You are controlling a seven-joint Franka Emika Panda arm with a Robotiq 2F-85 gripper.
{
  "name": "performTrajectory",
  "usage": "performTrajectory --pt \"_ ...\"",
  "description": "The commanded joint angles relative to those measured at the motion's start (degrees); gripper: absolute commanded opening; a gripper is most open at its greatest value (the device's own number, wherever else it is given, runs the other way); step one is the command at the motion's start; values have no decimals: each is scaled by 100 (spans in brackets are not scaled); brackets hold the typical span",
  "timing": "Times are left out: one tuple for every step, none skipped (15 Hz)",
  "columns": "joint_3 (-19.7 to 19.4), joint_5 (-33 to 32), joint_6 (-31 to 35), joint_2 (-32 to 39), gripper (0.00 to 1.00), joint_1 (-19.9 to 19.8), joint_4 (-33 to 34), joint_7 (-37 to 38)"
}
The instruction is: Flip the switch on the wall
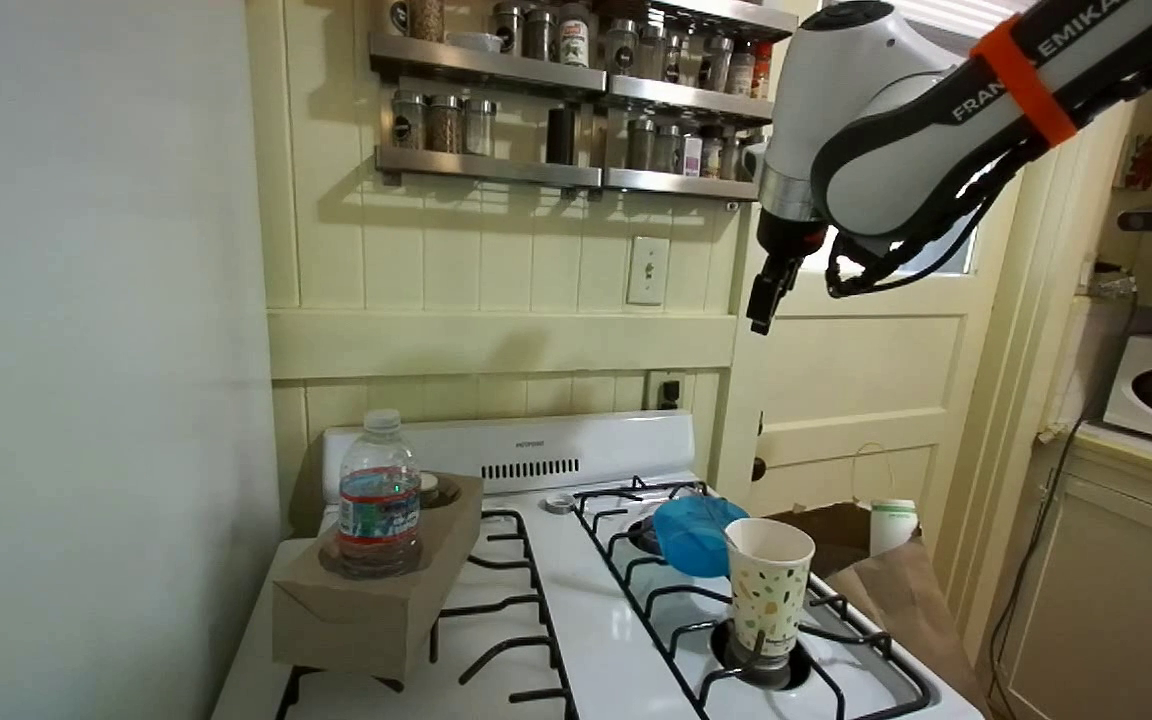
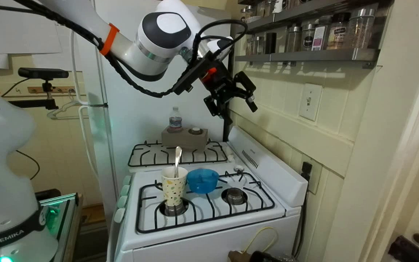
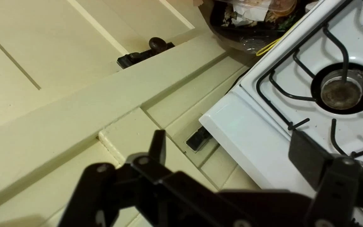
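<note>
The switch (image 1: 647, 271) is a small white plate with a tiny central toggle, mounted on the cream panelled wall (image 1: 506, 265). It also shows in an exterior view (image 2: 310, 102) on the same wall (image 2: 335, 98). In the wrist view the switch is not visible, but part of the wall (image 3: 181, 91) is. My gripper (image 1: 766, 310) points downward in the air, apart from the switch. In an exterior view the gripper (image 2: 241, 114) has its fingers spread with nothing between them. In the wrist view the gripper (image 3: 227, 148) is open and empty.
Metal spice shelves (image 1: 491, 165) hang above the switch. The white stove (image 1: 596, 600) below carries a paper cup (image 1: 768, 580), a blue bowl (image 1: 698, 535) and a cardboard box (image 1: 346, 615) with a bottle (image 1: 379, 500). An outlet with a black plug (image 2: 306, 169) sits low on the wall.
</note>
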Motion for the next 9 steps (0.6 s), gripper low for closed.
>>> performTrajectory --pt "157 -946 -143 96 100 115 188 362" --pt "291 -1501 -209 103 100 85 250 614" --pt "348 -1918 -214 101 100 130 288 777" --pt "410 -2375 -178 148 100 190 319 993" --pt "443 -2852 -200 174 100 233 362 1200" --pt "708 -3293 -120 207 100 -23 355 1415" --pt "796 -3765 -177 203 100 -84 354 1613" --pt "894 -4220 -198 195 100 -186 324 1801" --pt "966 -4679 -279 235 100 -243 331 2013"
